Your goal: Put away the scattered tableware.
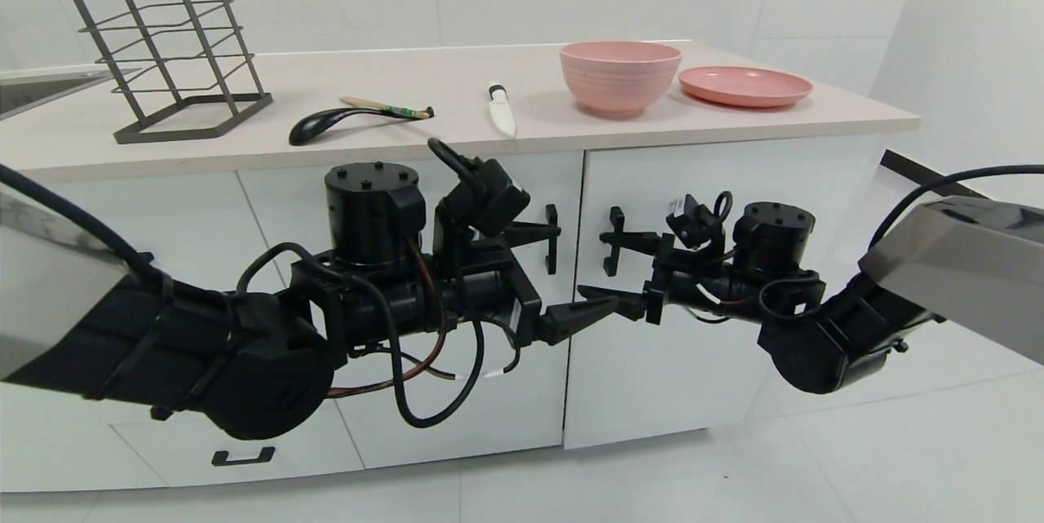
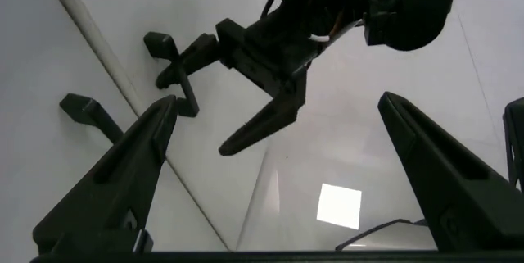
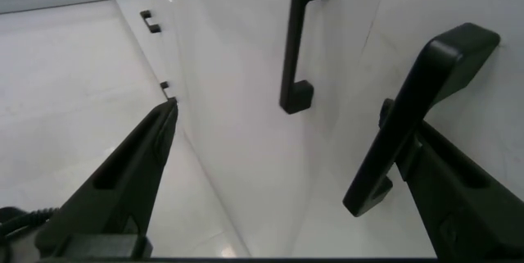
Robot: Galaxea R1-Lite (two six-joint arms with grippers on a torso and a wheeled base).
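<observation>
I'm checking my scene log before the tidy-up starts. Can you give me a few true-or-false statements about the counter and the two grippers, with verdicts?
1. The pink bowl stands on the counter next to the pink plate. True.
2. The left gripper holds the black spoon. False: it is open and holds nothing, in front of the cabinet doors; the spoon lies on the counter.
3. The white knife lies between the spoon and the bowl. True.
4. The plate stands in the wire rack. False: it lies flat on the counter, at the opposite end from the rack.
5. The right gripper is shut. False: its jaws stand open.
</observation>
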